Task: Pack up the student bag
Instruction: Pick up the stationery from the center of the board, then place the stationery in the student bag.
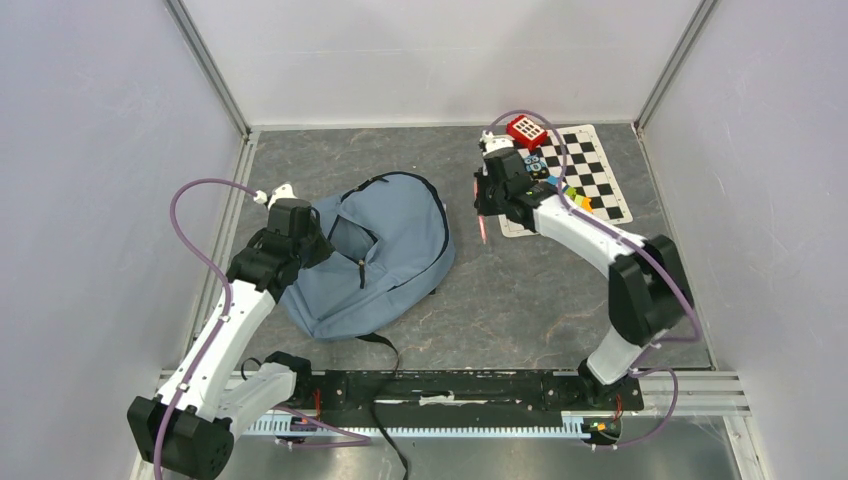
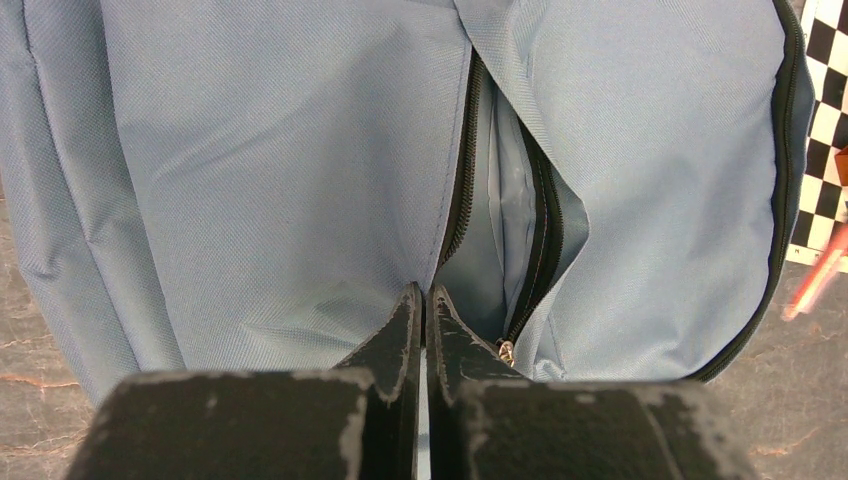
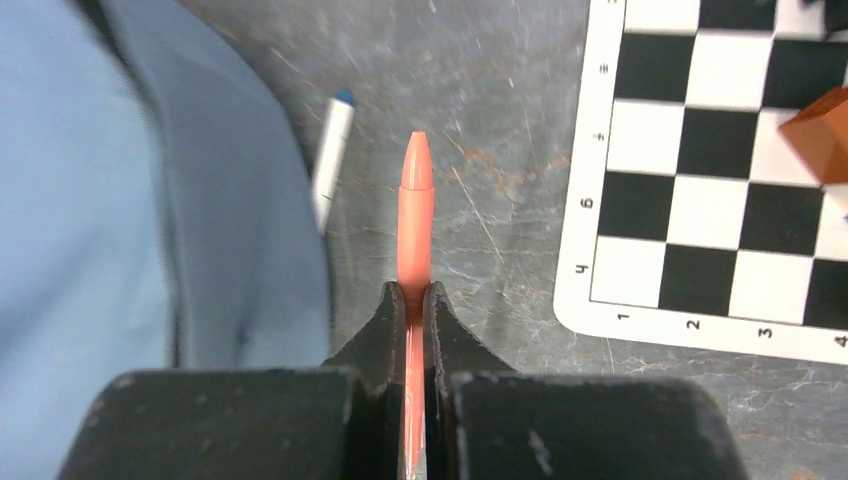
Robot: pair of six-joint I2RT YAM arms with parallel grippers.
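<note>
Right gripper (image 3: 412, 292): fingers clamped tight on a slim salmon-orange plastic pen (image 3: 415, 200), tip projecting to 12 o'clock in the wrist view. A white pen with blue cap (image 3: 332, 150) lies at its 10 o'clock and a black-and-white chequered mat (image 3: 700, 200) at 3 o'clock. Left gripper (image 2: 424, 292): fingers pressed together, pinching the lip of the unzipped opening of the large soft blue-grey fabric student bag (image 1: 395, 255). The bag lies flat left of centre on the grey stone-pattern table (image 1: 500, 290), at 9 o'clock from the right gripper and apart from it.
</note>
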